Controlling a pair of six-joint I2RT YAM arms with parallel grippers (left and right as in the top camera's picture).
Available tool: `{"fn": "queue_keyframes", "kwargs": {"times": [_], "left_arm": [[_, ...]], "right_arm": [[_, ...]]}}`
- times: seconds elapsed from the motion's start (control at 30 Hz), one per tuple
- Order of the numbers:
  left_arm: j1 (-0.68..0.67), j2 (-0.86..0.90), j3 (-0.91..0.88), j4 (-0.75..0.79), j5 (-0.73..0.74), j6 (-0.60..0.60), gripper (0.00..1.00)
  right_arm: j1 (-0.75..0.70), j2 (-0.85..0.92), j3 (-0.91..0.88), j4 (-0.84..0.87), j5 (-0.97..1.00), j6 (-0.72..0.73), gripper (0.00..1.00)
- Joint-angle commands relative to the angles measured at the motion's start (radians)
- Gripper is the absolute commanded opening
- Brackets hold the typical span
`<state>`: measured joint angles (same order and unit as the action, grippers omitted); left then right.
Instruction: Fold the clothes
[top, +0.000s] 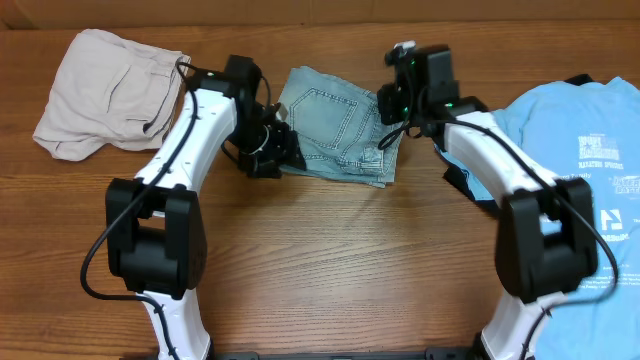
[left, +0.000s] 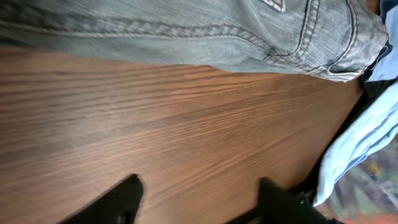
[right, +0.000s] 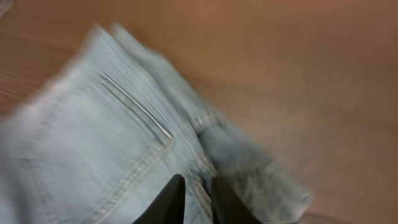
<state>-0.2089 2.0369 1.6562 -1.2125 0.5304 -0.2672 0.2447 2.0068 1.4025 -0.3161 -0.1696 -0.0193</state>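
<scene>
Left tool (left: 200, 185) is spread wide and empty over the bare brown wooden surface (left: 155, 124), just at the left edge of the folded light-wash blue denim jeans (top: 335, 135), far middle. Right tool (right: 196, 182) is nearly pressed together over the denim; too blurry to say if it's pinching. I'd pinch both edges evenly before folding.

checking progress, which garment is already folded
The denim jeans in the middle, a compact folded rectangle; the beige trousers lie folded too and the sky-blue T-shirt is spread out.
</scene>
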Motion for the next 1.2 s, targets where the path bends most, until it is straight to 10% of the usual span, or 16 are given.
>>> {"fn": "queue_keyframes", "kwargs": {"times": [0.0,0.53,1.17], "left_arm": [[0.006,0.005,-0.006,-0.006,-0.007,-0.034,0.87],[0.023,0.005,-0.006,0.008,-0.157,-0.106,1.0],[0.027,0.005,-0.299,0.337,0.1,-0.269,1.0]], "right_arm": [[0.002,0.108,-0.002,-0.035,0.021,0.023,0.15],[0.104,-0.002,0.003,-0.708,-0.094,0.155,0.04],[0.1,-0.027,-0.079,-0.583,-0.061,0.159,0.04]]}}
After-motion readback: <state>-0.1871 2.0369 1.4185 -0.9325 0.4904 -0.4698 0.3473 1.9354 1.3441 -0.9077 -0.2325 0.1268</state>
